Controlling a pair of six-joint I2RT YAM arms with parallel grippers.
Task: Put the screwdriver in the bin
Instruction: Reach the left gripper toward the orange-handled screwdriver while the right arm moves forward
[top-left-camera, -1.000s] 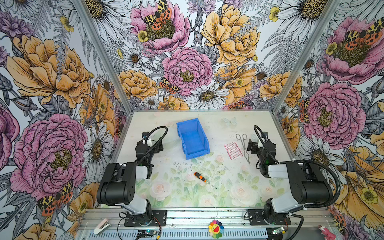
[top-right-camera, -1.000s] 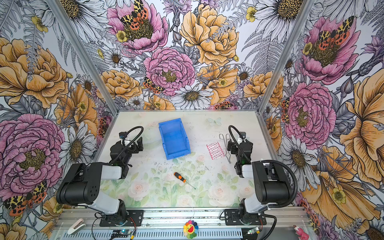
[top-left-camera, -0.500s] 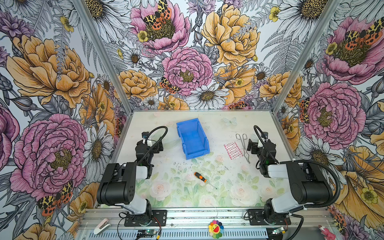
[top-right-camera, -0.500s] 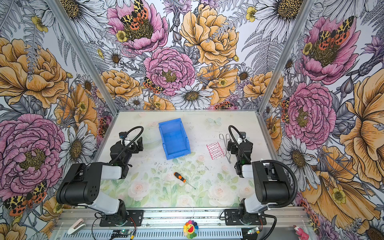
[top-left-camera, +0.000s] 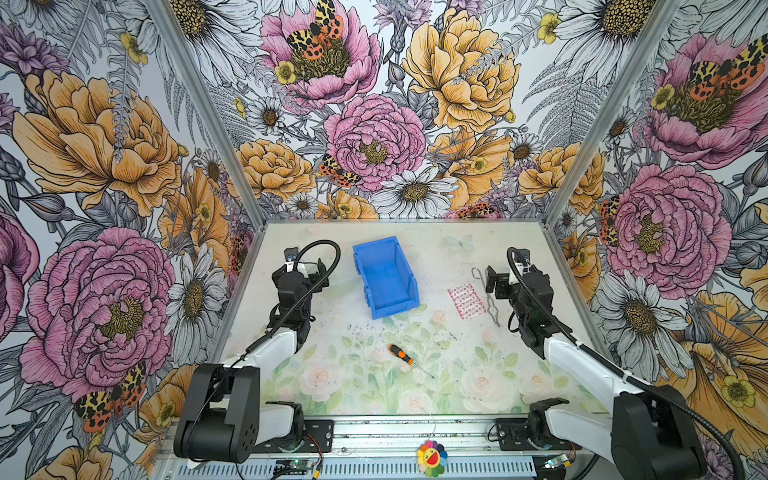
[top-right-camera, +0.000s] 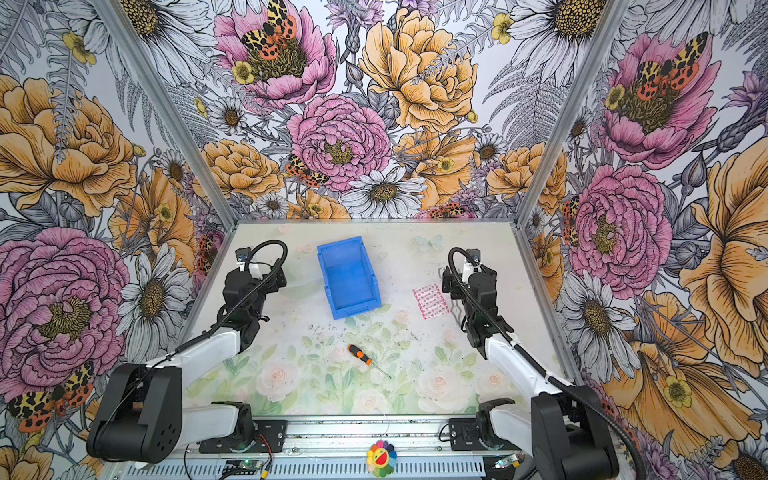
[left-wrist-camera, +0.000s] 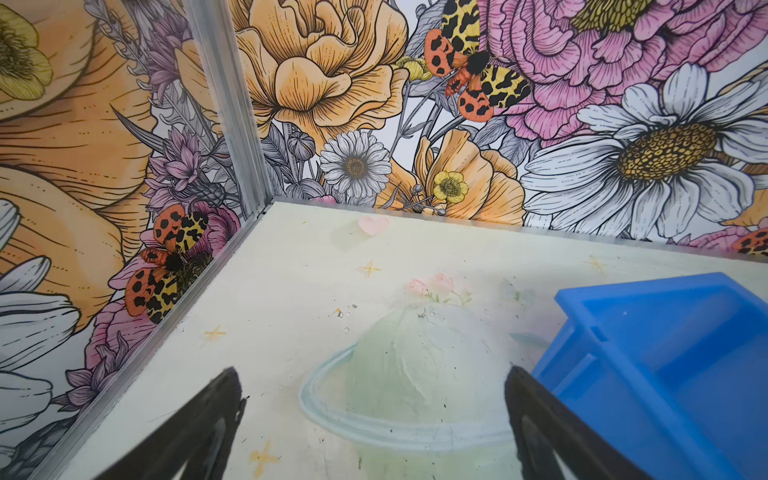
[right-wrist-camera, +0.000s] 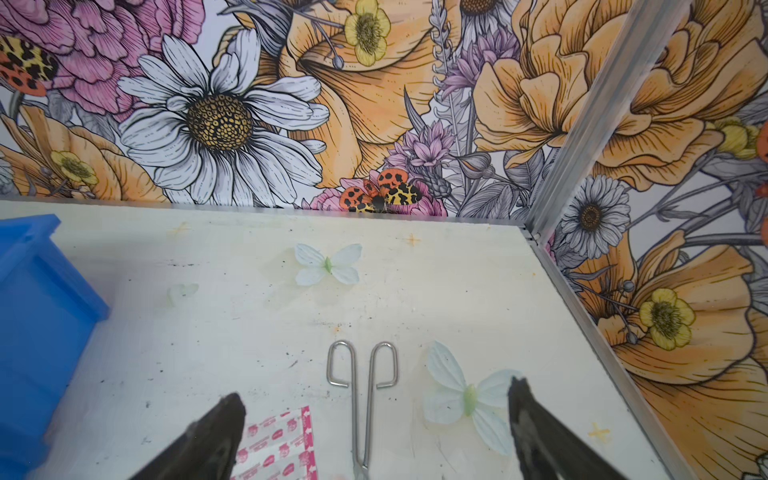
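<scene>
Lying on the tabletop (top-left-camera: 436, 274) nr front centre, the screwdriver (top-left-camera: 401, 354) is well apart from the blue bin (top-left-camera: 390, 309). Left gripper (left-wrist-camera: 371, 374) & right gripper (right-wrist-camera: 374, 390) are seen wide open, empty. Orange handle should be pinched crosswise, not the thin shaft.

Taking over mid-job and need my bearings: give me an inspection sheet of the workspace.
Surface: table, pale flower print, dark specks.
Job's things: screwdriver lying on the table, front centre, outside the bin; bin upright, looks empty.
Clutter: metal tongs and pink-printed packet, right of the bin.
Pincers: left pincer open, empty, beside the bin; right pincer open, empty, over the tongs.
Cables: black hose looped at each wrist, touching nothing loose.
Surroundings: floral walls; flower toy on front rail.
</scene>
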